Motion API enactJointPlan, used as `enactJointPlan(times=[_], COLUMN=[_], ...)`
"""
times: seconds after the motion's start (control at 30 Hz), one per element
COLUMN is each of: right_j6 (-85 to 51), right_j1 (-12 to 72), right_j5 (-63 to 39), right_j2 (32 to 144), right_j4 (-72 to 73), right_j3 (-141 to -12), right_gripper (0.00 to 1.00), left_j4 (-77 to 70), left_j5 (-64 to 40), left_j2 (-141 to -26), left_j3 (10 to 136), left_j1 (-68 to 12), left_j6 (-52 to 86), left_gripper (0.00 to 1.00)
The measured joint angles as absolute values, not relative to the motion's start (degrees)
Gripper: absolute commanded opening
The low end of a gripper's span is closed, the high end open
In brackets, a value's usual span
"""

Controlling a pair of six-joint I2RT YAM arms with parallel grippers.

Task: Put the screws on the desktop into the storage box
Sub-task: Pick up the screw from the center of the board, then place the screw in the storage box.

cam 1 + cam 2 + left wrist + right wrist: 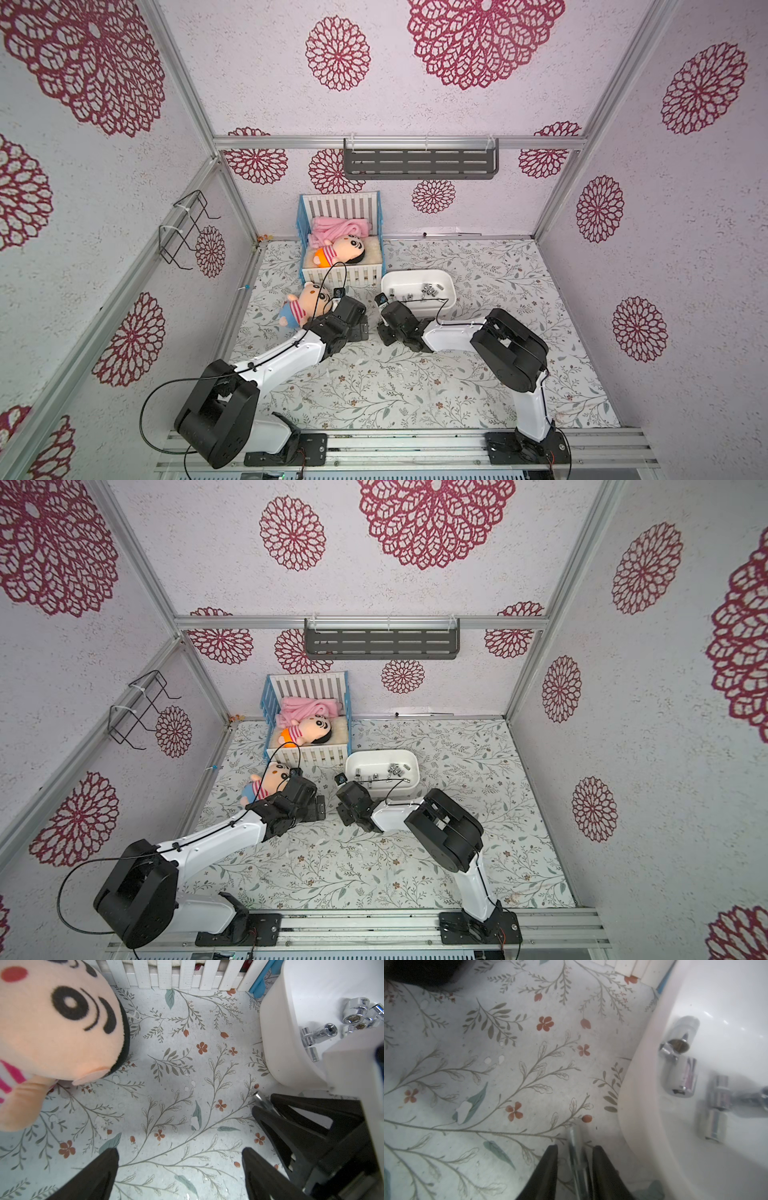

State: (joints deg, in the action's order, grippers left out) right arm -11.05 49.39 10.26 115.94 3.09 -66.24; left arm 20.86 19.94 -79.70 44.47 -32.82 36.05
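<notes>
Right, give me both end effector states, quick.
Left end effector: open, empty.
Right end effector: flanking a screw; grip cannot be told.

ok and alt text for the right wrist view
The right gripper has its black jaws either side of a blurred silver screw over the floral desktop; whether it grips is unclear. Beside it, the white storage box holds several shiny screws.

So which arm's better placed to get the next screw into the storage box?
Right. The right gripper has a screw between its fingers, right beside the storage box. The left gripper is open and empty, nearer the plush doll.
</notes>
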Motion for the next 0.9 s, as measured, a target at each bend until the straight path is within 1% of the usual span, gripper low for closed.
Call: enactJointPlan(times=[0.1, 0.2, 0.3, 0.4, 0.5, 0.6, 0.67, 0.73, 0.8, 0.9], right_j6=[-10.8, -10.3, -10.2, -10.1, -9.9, -9.9, -10.6, -11.7, -12.7, -13.8], right_j1=[50.1, 50.7, 51.0, 51.2, 51.2, 50.3, 48.0, 44.2, 40.1, 35.7], right_j5=[10.5, 10.7, 10.6, 10.5, 10.2, 9.4, 9.0, 9.1, 9.5, 10.8], right_j2=[115.9, 115.7, 114.3, 109.8, 101.9, 91.2, 84.8, 81.0, 79.8, 82.1], right_j4=[3.1, 2.9, 2.8, 2.5, 4.4, 8.9, 12.5, 15.4, 16.9, 16.3], right_j3=[-66.2, -66.2, -64.6, -59.7, -53.0, -46.3, -43.2, -41.6, -41.2, -42.3], right_gripper=[0.11, 0.06, 0.05, 0.04, 0.03, 0.03, 0.03, 0.03, 0.04, 0.04], left_j4=[20.9, 20.8, 20.4, 19.6, 17.8, 15.9, 14.9, 13.6, 12.6, 11.6], left_j5=[19.9, 19.8, 19.7, 18.2, 14.8, 11.5, 9.8, 8.3, 7.2, 6.2], left_j2=[-79.5, -78.7, -76.6, -74.7, -73.9, -73.8, -73.8, -73.5, -73.1, -72.8], left_j3=[44.4, 44.1, 43.1, 42.0, 41.1, 40.6, 40.3, 40.0, 39.6, 39.6], left_j1=[-32.8, -32.8, -32.8, -32.8, -32.8, -33.0, -33.4, -33.8, -34.3, -35.0], left_j6=[36.1, 36.0, 36.0, 35.4, 34.5, 33.4, 32.6, 32.0, 31.4, 30.9], left_gripper=[0.98, 0.98, 0.98, 0.98, 0.97, 0.97, 0.97, 0.97, 0.97, 0.97])
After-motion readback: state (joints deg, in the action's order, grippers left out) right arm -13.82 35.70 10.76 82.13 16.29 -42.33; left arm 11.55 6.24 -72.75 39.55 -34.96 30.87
